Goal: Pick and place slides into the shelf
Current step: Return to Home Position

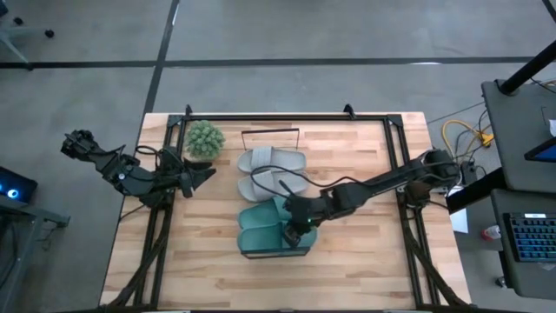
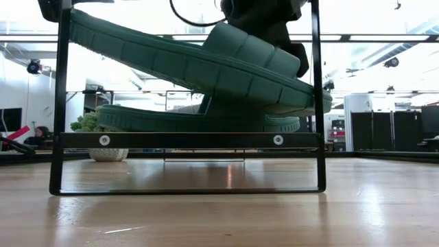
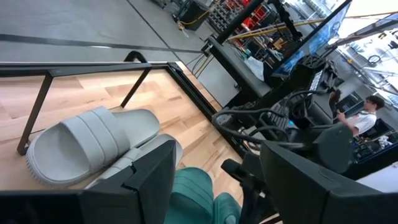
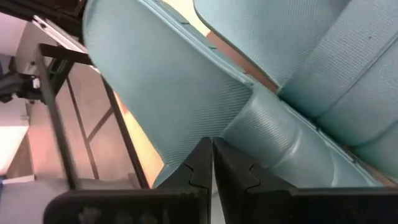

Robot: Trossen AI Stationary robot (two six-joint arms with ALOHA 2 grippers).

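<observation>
Two teal-green slides sit at the shelf. One lies flat on the plank. The other is tilted over it, one end high toward the left black end frame, the other end down on the flat slide. My right gripper is above its strap, shut on it. Two light grey slides lie soles down on the far part of the shelf. My left gripper waits open near the table's left side, pointing at the grey slides. My right gripper holds the tilted teal slide beside its wide strap, where the strap meets the sole; the fingertips hide the exact spot. It comes from above. The slide slants, its high end lifted and its low end resting on the flat slide.
A small green plant in a white pot stands at the table's far left. Black frame bars run along the table's far, left and right edges. Cables hang from the right arm. A person sits beyond the table's right side. Bare wood lies near the front edge.
</observation>
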